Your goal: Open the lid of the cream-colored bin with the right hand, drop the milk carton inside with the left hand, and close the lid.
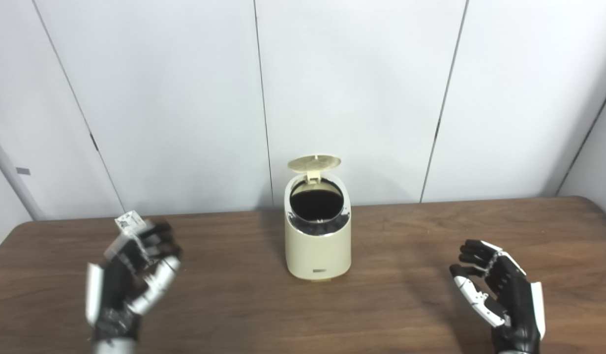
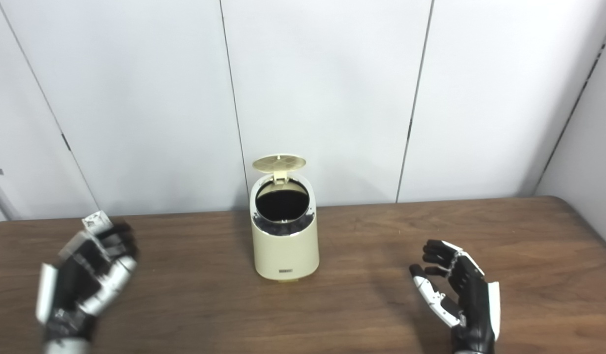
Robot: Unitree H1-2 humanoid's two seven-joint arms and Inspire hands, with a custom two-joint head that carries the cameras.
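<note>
Reaching for the carton with the left hand is the step in hand, by my judgement, since the lid already stands open. The worktop (image 1: 406, 314) holds the cream-colored bin (image 1: 318, 246) near the middle of its far edge, its lid (image 1: 315, 162) tipped up at the back and the dark opening facing forward and upward. Once it holds the carton, the left hand (image 1: 131, 275) should rise above the rim, centre the milk carton (image 1: 130, 223) over the opening and only then let go, keeping clear of the raised lid so it is not knocked shut.

That left hand hovers over the worktop's left part, well apart from the bin, blurred; its fingers (image 1: 160, 241) are empty and opening in front of the carton, of which only a white printed top shows above them. The right hand (image 1: 502, 290) hovers near the front right, palm turned inward, its fingers (image 1: 472, 250) apart and lightly bent, holding and touching nothing.
</note>
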